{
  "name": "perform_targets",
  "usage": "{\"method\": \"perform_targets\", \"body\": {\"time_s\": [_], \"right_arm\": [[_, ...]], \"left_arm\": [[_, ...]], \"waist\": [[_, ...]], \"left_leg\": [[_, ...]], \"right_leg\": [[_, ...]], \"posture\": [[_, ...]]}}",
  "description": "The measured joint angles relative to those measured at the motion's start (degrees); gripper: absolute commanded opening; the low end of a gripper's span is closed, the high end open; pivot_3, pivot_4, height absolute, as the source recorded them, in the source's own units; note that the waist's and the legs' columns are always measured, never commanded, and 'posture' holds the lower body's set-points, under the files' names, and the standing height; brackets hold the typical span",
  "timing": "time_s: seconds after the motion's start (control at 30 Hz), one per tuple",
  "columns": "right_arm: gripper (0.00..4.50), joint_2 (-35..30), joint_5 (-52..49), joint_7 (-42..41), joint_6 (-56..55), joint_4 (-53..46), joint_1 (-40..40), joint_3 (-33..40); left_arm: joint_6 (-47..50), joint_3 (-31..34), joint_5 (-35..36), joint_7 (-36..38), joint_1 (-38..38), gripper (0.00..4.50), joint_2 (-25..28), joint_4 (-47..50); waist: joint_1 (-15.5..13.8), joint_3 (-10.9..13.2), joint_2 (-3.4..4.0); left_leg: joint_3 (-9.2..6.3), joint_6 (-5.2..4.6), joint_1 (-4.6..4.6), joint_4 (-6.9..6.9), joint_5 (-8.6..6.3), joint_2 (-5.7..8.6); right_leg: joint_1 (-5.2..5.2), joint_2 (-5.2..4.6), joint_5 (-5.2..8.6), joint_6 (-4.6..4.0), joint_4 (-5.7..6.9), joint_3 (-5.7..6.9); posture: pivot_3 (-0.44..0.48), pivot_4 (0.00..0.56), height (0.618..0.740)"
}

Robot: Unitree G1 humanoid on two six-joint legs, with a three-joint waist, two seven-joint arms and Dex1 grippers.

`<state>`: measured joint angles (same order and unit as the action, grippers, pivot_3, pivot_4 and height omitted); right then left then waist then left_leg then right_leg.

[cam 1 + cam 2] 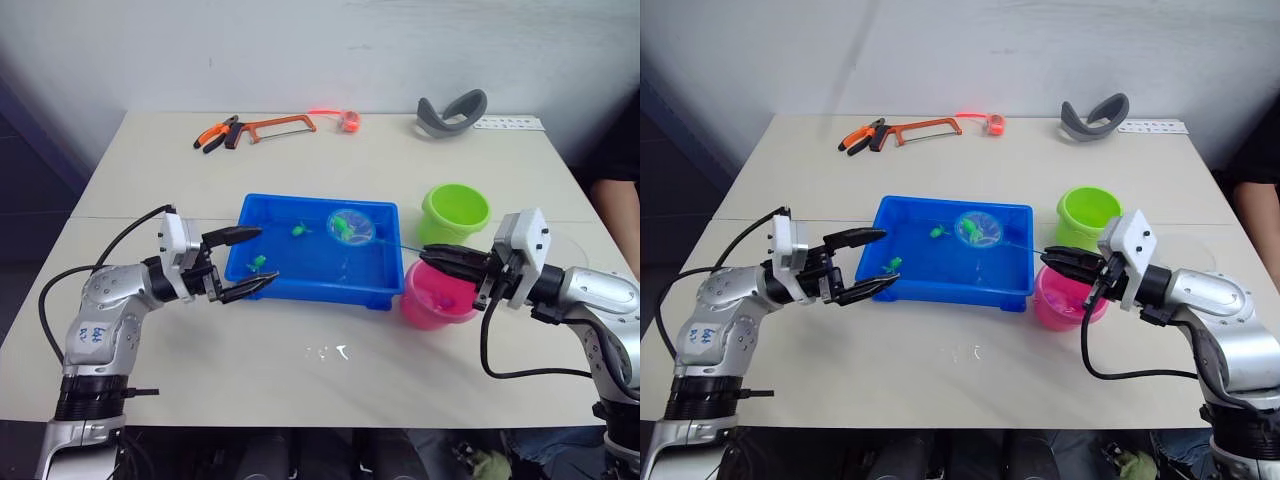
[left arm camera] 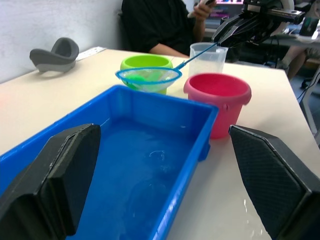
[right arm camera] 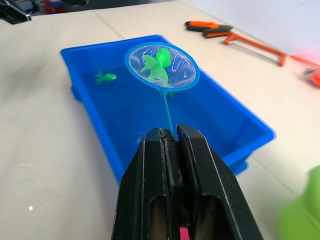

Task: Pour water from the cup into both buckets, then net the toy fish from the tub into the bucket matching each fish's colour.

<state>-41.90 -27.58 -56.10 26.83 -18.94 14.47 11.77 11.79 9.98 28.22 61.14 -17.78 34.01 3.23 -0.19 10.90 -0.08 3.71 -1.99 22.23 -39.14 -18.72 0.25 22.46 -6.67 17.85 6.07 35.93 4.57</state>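
Right gripper (image 1: 432,256) fingers pinched on the thin handle of the round blue-hooped mesh net (image 3: 161,62) — a green plastic toy fish (image 3: 156,65) sits in the mesh, hoop out beyond the fingertips over the shallow bright blue plastic tub (image 1: 262,285). Keep hoop level, swing it to the lime green plastic bucket (image 1: 455,211) beside the fingers, then tip. Left gripper (image 1: 247,262) fingers spread wide, straddling the tub's near end.

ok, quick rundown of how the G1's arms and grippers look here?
Both arms are silver-grey metal shells with black joints and black cables looping outside. Each wrist carries a white boxy camera block. The left gripper and right gripper each have two long, black, tapered fingers with finely textured inner pads. The left upper arm bears small blue handwritten marks.
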Motion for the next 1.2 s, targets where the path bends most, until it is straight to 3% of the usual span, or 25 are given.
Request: {"method": "perform_targets", "body": {"time_s": [0.33,0.6,0.87,1.2], "right_arm": [[0.0,-0.98,-4.05,4.73,2.22,-5.14,-2.71,8.67],[0.0,-6.1,-0.05,6.31,-1.17,2.33,-1.02,12.58],[0.0,-13.03,22.89,11.11,-31.39,27.96,2.11,5.48],[0.0,-20.37,45.34,25.07,-58.98,37.97,3.99,-2.91]], "left_arm": [[3.51,-3.2,0.78,-2.64,-9.57,4.47,-4.08,-2.13],[10.36,-6.76,0.98,-8.06,-15.59,4.47,-8.82,-1.98],[17.57,-11.38,-0.42,-14.73,-20.28,4.47,-12.32,-0.92],[17.48,-12.34,-1.57,-15.28,-20.74,4.47,-12.84,0.61]], "waist": [[0.0,0.0,0.0],[-0.5,0.0,-0.01],[-0.93,0.0,-0.01],[-0.91,0.01,0.04]], "left_leg": [[0.02,-0.01,-0.02,0.01,0.01,0.01],[0.05,-0.04,-0.02,0.0,0.02,0.05],[0.18,-0.05,-0.04,-0.02,0.05,0.06],[0.14,0.03,-0.04,-0.02,0.09,0.05]], "right_leg": [[-0.01,0.07,0.0,0.0,0.01,-0.01],[-0.01,0.16,-0.01,0.01,0.01,0.0],[0.01,0.25,-0.01,0.02,0.03,0.03],[0.01,0.22,-0.01,0.02,0.02,-0.02]], "posture": [[0.0,0.15,0.74],[0.0,0.15,0.74],[0.0,0.15,0.74],[0.0,0.15,0.74]]}}
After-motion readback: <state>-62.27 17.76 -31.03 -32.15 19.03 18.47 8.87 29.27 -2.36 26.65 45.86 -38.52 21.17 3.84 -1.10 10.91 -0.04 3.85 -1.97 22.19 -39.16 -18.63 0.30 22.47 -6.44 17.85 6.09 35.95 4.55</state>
